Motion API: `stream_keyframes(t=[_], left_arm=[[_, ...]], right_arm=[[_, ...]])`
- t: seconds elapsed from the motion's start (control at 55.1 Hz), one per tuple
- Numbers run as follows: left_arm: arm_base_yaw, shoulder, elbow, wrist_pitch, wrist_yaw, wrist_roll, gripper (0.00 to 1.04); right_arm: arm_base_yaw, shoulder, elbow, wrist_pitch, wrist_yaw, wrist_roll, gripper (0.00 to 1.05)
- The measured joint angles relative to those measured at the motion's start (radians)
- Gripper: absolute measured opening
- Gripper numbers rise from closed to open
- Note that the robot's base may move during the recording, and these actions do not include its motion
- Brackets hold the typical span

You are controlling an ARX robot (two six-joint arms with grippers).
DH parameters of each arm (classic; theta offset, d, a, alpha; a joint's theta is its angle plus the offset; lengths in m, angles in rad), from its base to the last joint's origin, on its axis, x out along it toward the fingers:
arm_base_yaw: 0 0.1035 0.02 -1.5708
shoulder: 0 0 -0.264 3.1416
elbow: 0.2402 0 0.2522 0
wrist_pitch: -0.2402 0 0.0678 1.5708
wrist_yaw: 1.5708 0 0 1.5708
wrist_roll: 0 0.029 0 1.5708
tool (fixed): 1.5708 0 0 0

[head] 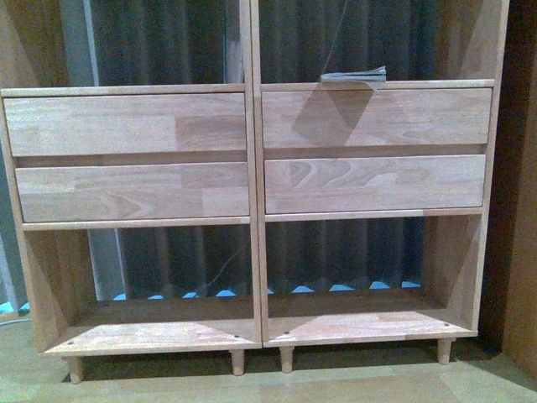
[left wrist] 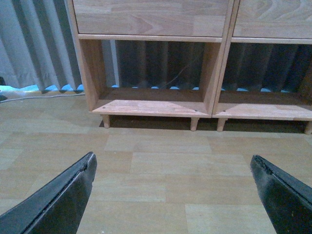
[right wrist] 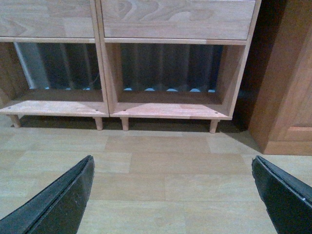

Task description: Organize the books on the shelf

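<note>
Front view: both lower compartments (head: 159, 323) of the shelf (head: 256, 168), at 7 and 5 o'clock, are open and backless. Four closed drawer fronts (head: 126, 124) block the centre. Books (head: 357, 77) occupy the ledge at 1 o'clock. A cabinet (head: 524, 252) bounds 3 o'clock.

A domestic-looking room, likely a home or staged living space: a wide light-wood shelving unit (head: 256, 168) stands on pale wood-plank flooring (left wrist: 161, 175) before grey pleated curtains (head: 159, 42), beside a darker orange-brown wooden cabinet (right wrist: 287, 83).
</note>
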Motion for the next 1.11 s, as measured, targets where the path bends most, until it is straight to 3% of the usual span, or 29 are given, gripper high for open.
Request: stream_keyframes(t=[1.106], left_arm=[[0.0,0.0,0.0,0.0,-0.001,0.0,0.97]], right_arm=[[0.0,0.0,0.0,0.0,0.0,0.0,0.98]])
